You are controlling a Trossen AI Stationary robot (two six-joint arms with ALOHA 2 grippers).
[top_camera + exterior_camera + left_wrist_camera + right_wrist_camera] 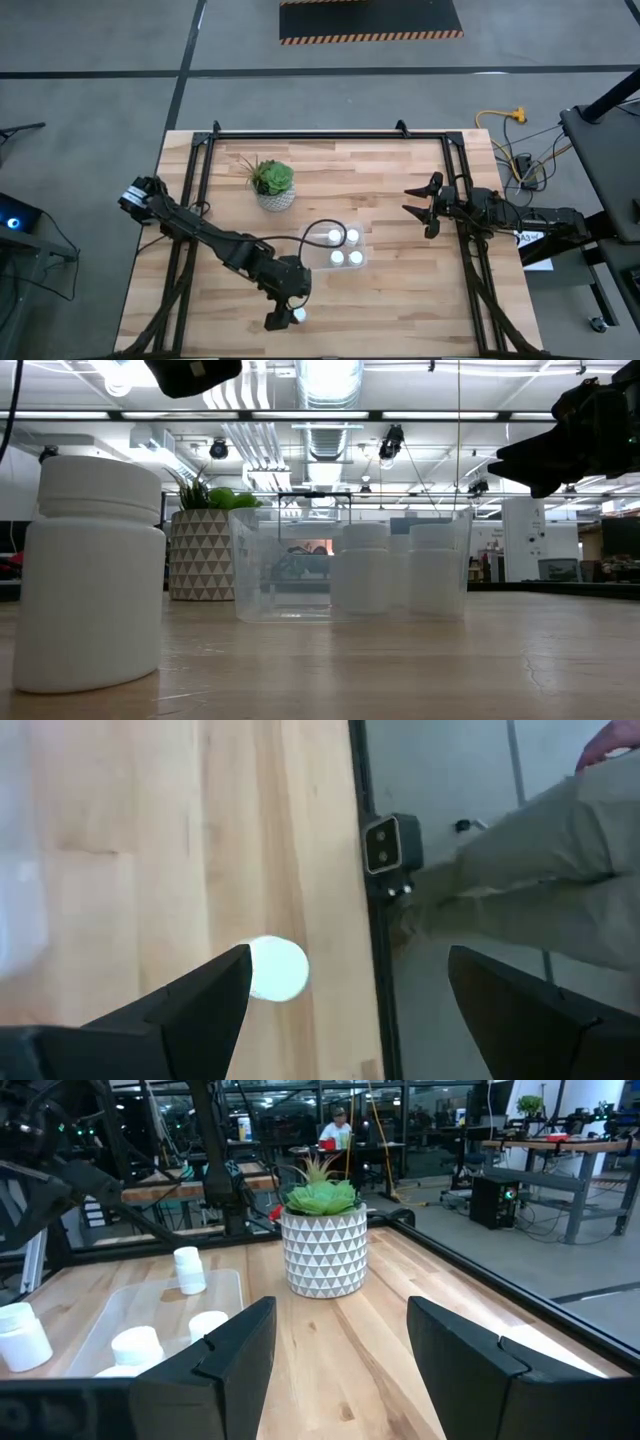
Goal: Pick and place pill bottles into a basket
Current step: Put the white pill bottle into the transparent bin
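A white pill bottle stands upright on its base near the table's near edge. My left gripper hovers open just above it, slanting down. In the left wrist view the bottle's cap shows close beside one finger. The clear basket sits mid-table with several white bottles standing in it. My right gripper waits open and level at the table's right side, clear of everything.
A green plant in a white patterned pot stands just beyond the basket, toward the far left. A small camera sits at the table's near edge. A person's trouser leg shows beyond that edge.
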